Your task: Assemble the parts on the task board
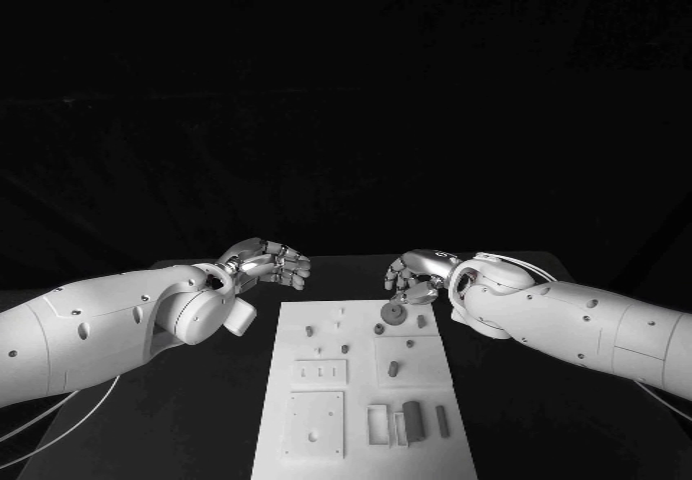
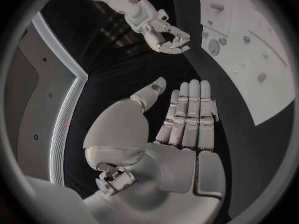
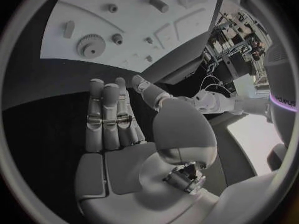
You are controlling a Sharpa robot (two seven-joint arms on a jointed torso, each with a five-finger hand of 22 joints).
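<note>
1. Task board (image 1: 293, 400): near end cut off by head view's bottom edge.
2. Parts on board, e.g. gear (image 1: 392, 313): most clear enough to tell shape.
3. Right hand (image 1: 414, 277): fingertips overlap board's far edge; contact unclear.

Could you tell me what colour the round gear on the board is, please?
Grey, darker than the white board; the gear shows best in the right wrist view.

Both white arms reach in from the sides, the left hand (image 1: 268, 264) held flat with fingers straight and side by side, empty, and the right hand (image 1: 415, 277) likewise empty, its fingers seemingly a little curled in the head view.
</note>
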